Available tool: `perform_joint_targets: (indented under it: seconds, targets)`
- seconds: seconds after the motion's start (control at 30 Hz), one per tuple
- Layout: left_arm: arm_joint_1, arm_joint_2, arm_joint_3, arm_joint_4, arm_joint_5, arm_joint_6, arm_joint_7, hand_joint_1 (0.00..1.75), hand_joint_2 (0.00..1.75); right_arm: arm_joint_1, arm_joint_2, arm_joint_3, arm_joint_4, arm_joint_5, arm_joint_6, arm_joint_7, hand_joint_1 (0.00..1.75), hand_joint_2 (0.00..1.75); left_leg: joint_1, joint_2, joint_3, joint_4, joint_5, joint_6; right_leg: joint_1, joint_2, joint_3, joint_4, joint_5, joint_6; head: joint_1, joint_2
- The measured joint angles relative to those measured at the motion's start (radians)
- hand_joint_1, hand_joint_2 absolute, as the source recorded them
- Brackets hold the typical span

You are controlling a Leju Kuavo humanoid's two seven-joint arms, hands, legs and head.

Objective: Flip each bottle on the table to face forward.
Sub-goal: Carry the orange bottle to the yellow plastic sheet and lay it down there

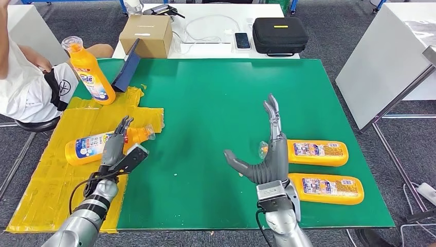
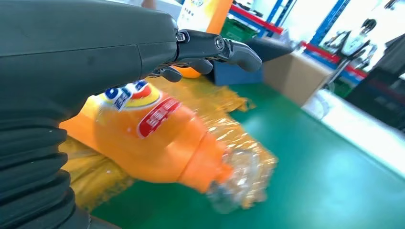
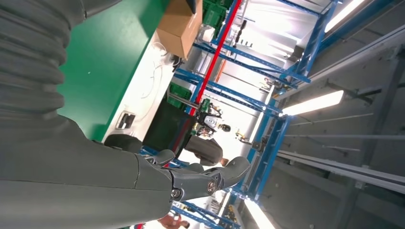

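Observation:
An orange bottle (image 1: 90, 146) lies on its side on the yellow sheet (image 1: 46, 190) at the table's left, label up, clear cap toward the table's middle. My left hand (image 1: 118, 146) hovers over its neck end with fingers stretched out, gripping nothing; in the left wrist view the bottle (image 2: 157, 138) lies just under the fingers (image 2: 229, 47). Two more orange bottles (image 1: 317, 153) (image 1: 326, 188) lie side by side at the right. My right hand (image 1: 268, 154) stands open next to the farther one's cap, fingers straight, thumb spread. Another orange bottle (image 1: 91, 72) stands upright at the back left.
A person (image 1: 25, 87) sits at the table's left edge near the upright bottle. A blue folder (image 1: 127, 66) leans at the back. Behind the green table (image 1: 216, 92) are a cardboard box (image 1: 146, 35), a phone (image 1: 242, 40) and a black case (image 1: 280, 35). A white board (image 1: 380, 72) stands right.

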Motion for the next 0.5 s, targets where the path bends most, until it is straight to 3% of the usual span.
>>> perform_joint_targets:
  seconds: [0.2, 0.37, 0.5]
  targets:
    - [0.079, -0.015, -0.016, -0.194, 0.063, -0.024, -0.014, 0.00, 1.75, 0.002, 0.001, -0.012, 0.000, 0.016, -0.002, 0.001, 0.00, 1.75, 0.000, 0.000, 0.000, 0.000, 0.000, 0.000, 0.000, 0.000, 0.000, 0.000, 0.000, 0.000, 0.000, 0.000]
    - [0.184, -0.047, -0.059, -0.408, 0.190, -0.132, -0.035, 0.00, 1.75, -0.007, -0.017, -0.021, 0.012, 0.248, -0.051, 0.109, 0.00, 1.75, 0.000, 0.000, -0.001, 0.000, 0.000, 0.000, 0.000, 0.000, 0.000, 0.000, 0.000, 0.000, 0.000, 0.000]
    - [0.268, -0.070, -0.111, -0.566, 0.197, -0.128, -0.022, 0.00, 1.75, -0.027, -0.046, -0.042, 0.044, 0.367, -0.054, 0.174, 0.00, 1.75, -0.001, -0.001, -0.002, 0.000, 0.000, 0.000, -0.001, -0.001, -0.001, 0.000, 0.000, 0.000, 0.000, 0.000]
